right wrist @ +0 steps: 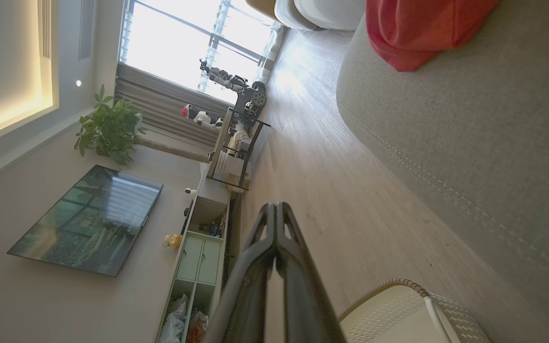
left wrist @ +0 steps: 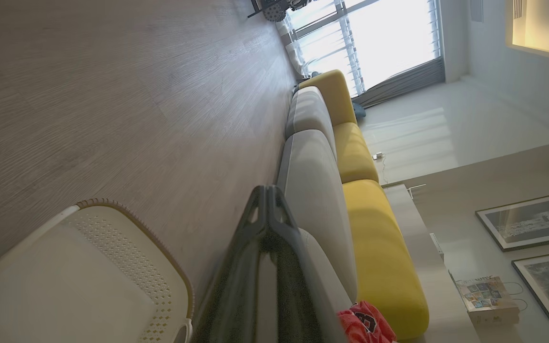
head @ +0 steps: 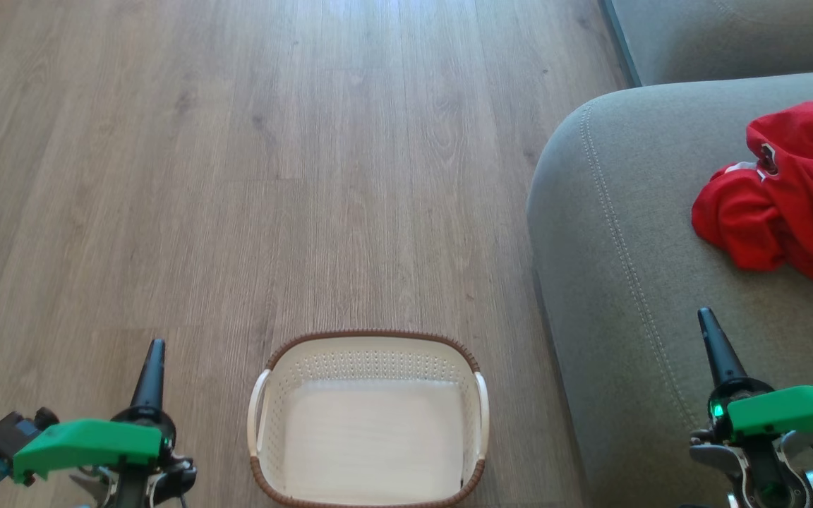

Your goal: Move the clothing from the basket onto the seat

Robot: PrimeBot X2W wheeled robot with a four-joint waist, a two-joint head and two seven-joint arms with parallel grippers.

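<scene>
well back from the rounded corner of the seat [head: 625, 296], the clothing [head: 780, 190] is lying bunched. the basket [head: 369, 340] is sitting on the floor [head: 237, 176] beside it. the left gripper [head: 157, 346] and right gripper [head: 705, 314] are hovering, fingers pressed together.

Red clothing [head: 787, 197] — grey seat [head: 632, 233] — white, brown-rimmed basket [head: 368, 339].

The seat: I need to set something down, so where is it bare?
The seat is bare from its stitched rounded corner across to the clothing, and between that heap and the right gripper. It is crowded at the right, where the clothing lies.
</scene>
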